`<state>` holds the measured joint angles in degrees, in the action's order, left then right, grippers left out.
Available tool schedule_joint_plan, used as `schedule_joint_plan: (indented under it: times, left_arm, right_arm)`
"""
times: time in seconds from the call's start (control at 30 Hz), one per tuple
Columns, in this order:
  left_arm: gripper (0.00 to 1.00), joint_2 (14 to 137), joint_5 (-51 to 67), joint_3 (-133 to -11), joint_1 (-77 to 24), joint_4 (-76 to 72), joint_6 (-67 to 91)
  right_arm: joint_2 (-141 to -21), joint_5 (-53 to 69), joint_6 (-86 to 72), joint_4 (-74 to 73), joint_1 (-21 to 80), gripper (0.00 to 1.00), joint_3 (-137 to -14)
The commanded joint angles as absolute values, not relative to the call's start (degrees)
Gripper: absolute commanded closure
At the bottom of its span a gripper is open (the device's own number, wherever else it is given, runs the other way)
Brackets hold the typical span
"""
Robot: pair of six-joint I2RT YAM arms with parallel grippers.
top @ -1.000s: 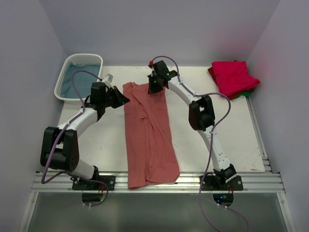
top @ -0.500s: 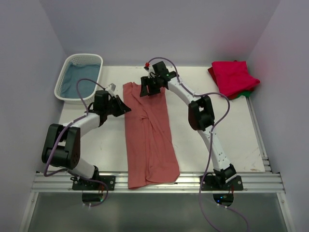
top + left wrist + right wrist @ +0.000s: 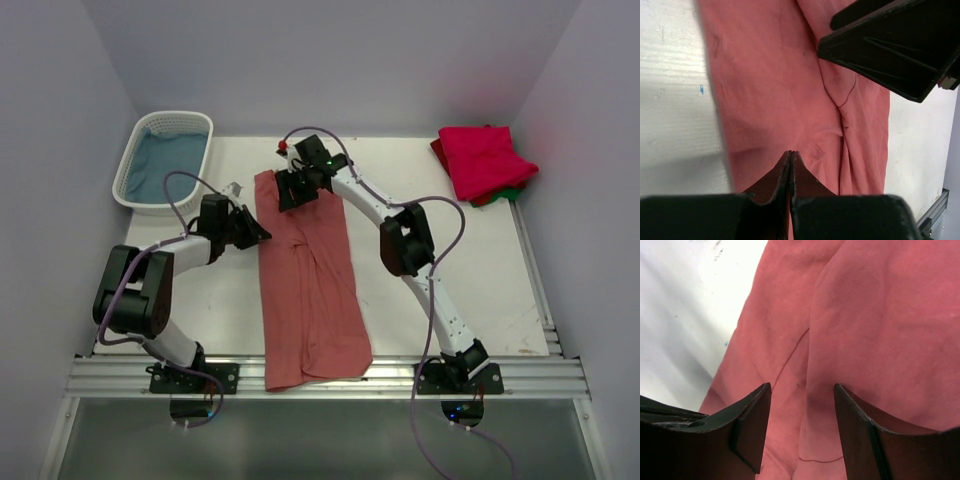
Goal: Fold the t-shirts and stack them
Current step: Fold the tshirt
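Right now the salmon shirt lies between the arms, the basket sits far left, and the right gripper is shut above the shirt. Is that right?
Not quite. The right gripper is open: the right wrist view shows its jaws standing apart above the shirt. The rest holds: the shirt lies between the arms and the basket sits far left.

Bright, even overhead light casts soft shadows on the table (image 3: 480, 290); the near fingers (image 3: 752, 430) seem slightly blurred.
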<state>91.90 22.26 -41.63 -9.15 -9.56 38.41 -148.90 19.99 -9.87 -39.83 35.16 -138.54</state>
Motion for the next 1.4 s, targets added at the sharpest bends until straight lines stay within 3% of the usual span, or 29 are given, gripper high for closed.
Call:
schedule_joint_plan:
  times: [0.0,0.13,0.27,0.33,0.53,0.6,0.73,1.0,1.13,1.37]
  left_arm:
    - [0.99,93.16,22.76,-42.45,-9.49,-14.33,39.37]
    - [0.99,92.99,22.85,-41.84,-9.49,-14.85,39.46]
    - [0.99,92.55,22.68,-41.75,-9.49,-14.59,39.38]
    - [0.99,92.64,22.68,-41.92,-9.58,-14.41,39.38]
    - [0.99,92.37,22.33,-41.92,-9.49,-14.06,39.02]
    - [0.99,92.72,22.24,-42.53,-9.49,-13.71,38.67]
    - [0.99,93.43,22.41,-44.47,-9.49,-12.75,37.80]
    - [0.99,95.10,22.85,-48.95,-9.49,-12.22,37.27]
    - [0.99,96.76,23.73,-51.32,-9.40,-12.30,37.44]
    - [0.99,100.98,26.36,-55.72,-9.41,-14.23,38.32]
  right_arm:
    - [-150.38,16.18,-6.60,-42.62,35.86,0.43,-142.46]
    - [-151.00,12.32,-5.63,-43.07,36.12,0.43,-142.47]
    - [-151.61,10.02,-5.27,-42.89,36.12,0.52,-142.03]
    - [-151.87,9.58,-5.54,-42.80,36.12,0.59,-142.03]
    - [-151.18,8.88,-7.38,-41.05,36.04,0.93,-139.49]
    - [-149.95,9.05,-8.17,-39.56,35.51,0.99,-137.13]
    - [-145.82,14.48,-13.25,-32.89,33.32,1.00,-128.61]
    - [-138.17,30.74,-29.42,-5.48,26.64,1.00,-108.29]
    - [-137.64,39.27,-45.28,12.34,23.56,1.00,-100.83]
    - [-146.23,50.01,-81.95,64.40,19.60,1.00,-95.80]
